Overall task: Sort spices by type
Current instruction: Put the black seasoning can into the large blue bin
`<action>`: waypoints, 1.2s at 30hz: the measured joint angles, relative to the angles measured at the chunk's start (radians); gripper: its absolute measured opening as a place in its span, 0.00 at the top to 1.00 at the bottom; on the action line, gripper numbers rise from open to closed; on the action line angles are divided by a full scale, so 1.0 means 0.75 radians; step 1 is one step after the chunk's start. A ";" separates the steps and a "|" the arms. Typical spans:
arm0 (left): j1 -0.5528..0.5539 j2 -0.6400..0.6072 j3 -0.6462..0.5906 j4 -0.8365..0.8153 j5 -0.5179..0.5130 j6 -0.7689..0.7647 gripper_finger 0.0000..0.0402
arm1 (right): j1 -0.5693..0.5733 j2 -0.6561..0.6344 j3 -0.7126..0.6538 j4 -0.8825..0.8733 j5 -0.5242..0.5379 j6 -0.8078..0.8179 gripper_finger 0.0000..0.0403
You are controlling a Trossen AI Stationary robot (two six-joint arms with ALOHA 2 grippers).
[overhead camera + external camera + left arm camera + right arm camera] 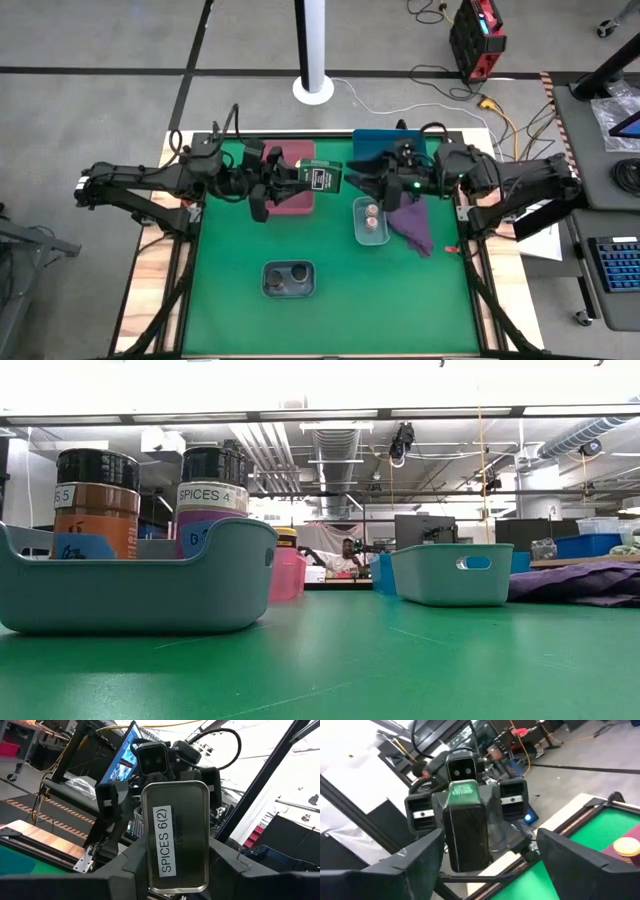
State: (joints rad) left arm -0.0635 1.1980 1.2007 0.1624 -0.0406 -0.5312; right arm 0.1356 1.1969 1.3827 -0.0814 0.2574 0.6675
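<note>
My left gripper (pixel 303 178) is over the pink tray (pixel 295 200), shut on a slim dark rectangular jar (pixel 326 178) labelled "SPICES 6(2)" (pixel 174 837). My right gripper (pixel 362 181) faces it from the table's right, open. In the right wrist view its fingers stand wide on either side of the jar (pixel 465 832) without touching it. Two tiny pinkish-tan jars (pixel 372 217) stand in a grey tray (pixel 357 226). Two round dark-lidded jars (pixel 97 500) stand in the near grey tray (pixel 289 292). A yellow-lidded jar (pixel 287 538) is in the pink tray. My left gripper pinches the slim dark jar between its two fingers at the end nearest the wrist (pixel 175 881). The fingers come level from the table's left and lie along the jar. The jar is lifted clear and sticks out level toward my right gripper.
A blue tray (pixel 385 142) sits at the table's far edge, behind my right gripper. A purple cloth (pixel 414 226) lies right of the tray with the tiny jars. Bare green table (pixel 380 300) spreads along the near side.
</note>
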 joint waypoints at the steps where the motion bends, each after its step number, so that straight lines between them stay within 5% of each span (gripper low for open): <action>1: 0.000 0.001 0.000 -0.001 0.000 0.000 0.69 | -0.005 0.001 0.000 0.006 -0.005 0.005 0.23; 8: 0.000 0.031 -0.001 0.015 -0.004 -0.003 0.69 | -0.032 0.057 0.000 0.105 -0.079 -0.019 0.18; 15: 0.000 0.067 -0.001 0.051 -0.005 -0.012 0.69 | -0.047 0.116 0.000 0.159 -0.123 -0.067 0.25; 19: 0.000 0.067 -0.001 0.078 -0.010 -0.010 0.69 | -0.054 0.110 0.001 0.166 -0.124 -0.067 0.38; 24: 0.001 0.067 -0.001 0.086 -0.051 -0.007 0.69 | -0.057 0.111 0.001 0.168 -0.127 -0.083 0.70; 31: 0.001 0.066 -0.001 0.098 -0.068 -0.011 0.42 | -0.068 0.100 0.001 0.140 -0.127 -0.116 0.73; 36: 0.002 0.053 -0.001 0.052 -0.082 -0.003 0.31 | -0.114 0.049 0.001 0.036 -0.133 -0.080 0.73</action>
State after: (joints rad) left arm -0.0624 1.2377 1.1999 0.2013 -0.1024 -0.5335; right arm 0.0503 1.2339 1.3832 -0.0544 0.1577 0.6073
